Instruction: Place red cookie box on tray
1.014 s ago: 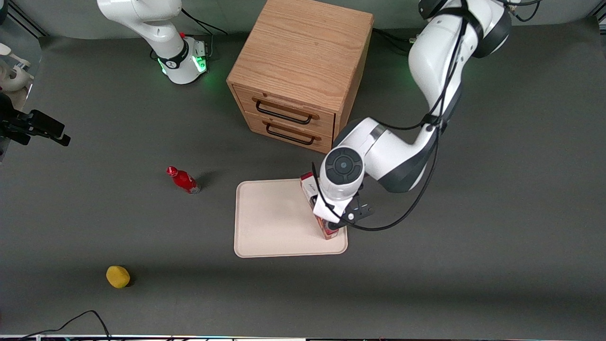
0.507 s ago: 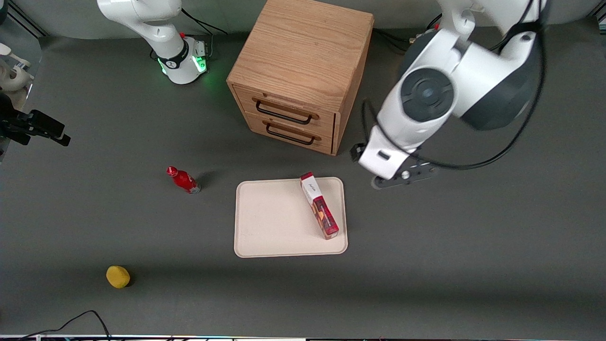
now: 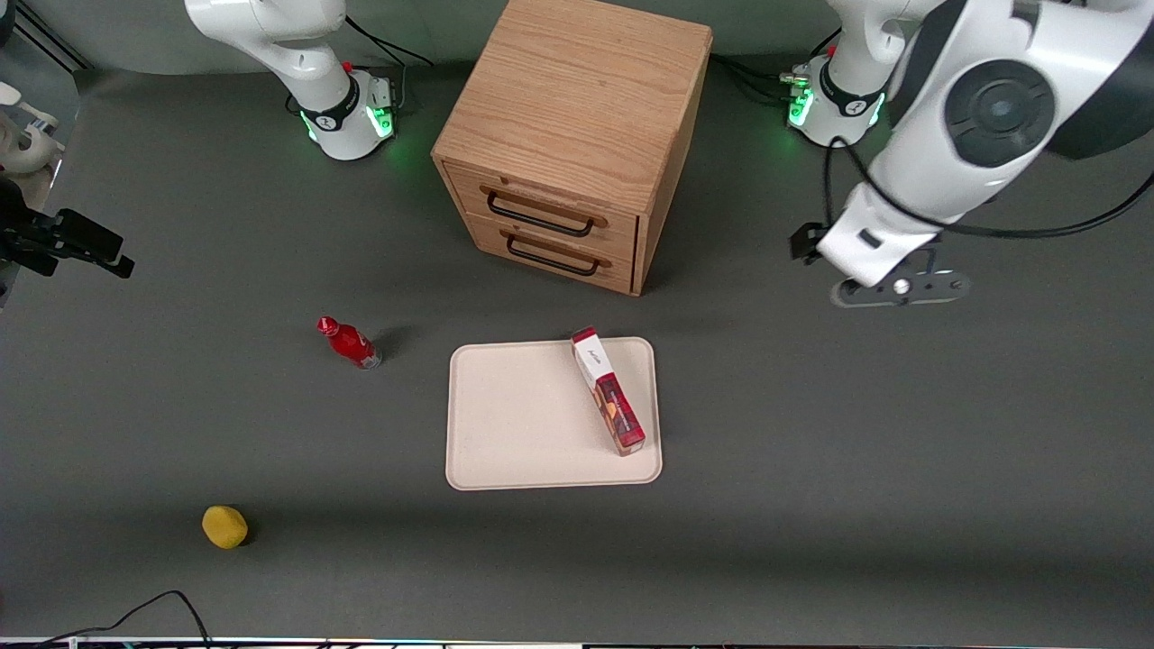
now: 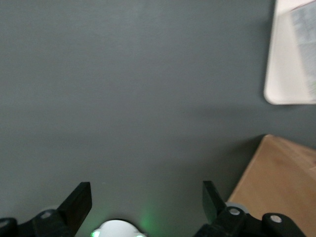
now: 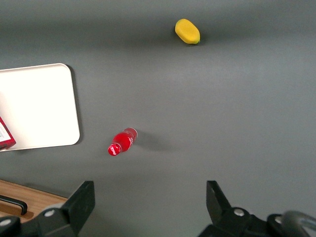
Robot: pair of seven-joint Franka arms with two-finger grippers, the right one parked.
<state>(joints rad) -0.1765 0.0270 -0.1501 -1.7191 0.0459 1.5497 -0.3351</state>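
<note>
The red cookie box point(image 3: 609, 390) lies flat on the cream-pink tray point(image 3: 523, 424), slantwise along the tray's edge toward the working arm's end, its white end panel nearest the cabinet. Nothing touches the box. My left gripper point(image 3: 897, 288) hangs high over bare table, well off the tray toward the working arm's end and farther from the front camera than it. In the left wrist view the gripper point(image 4: 146, 200) is open and empty, with the tray's corner point(image 4: 284, 74) showing. The right wrist view also catches the tray point(image 5: 39, 106) and the box's end point(image 5: 6, 136).
A wooden two-drawer cabinet point(image 3: 572, 135) stands farther from the front camera than the tray, drawers shut. A small red bottle point(image 3: 349, 342) lies toward the parked arm's end. A yellow object point(image 3: 224, 526) sits nearer the front camera. The working arm's base point(image 3: 834, 95) glows green.
The gripper has let go of the red cookie box, risen, and swung away toward the working arm's end. The box stays where it lay on the tray.
</note>
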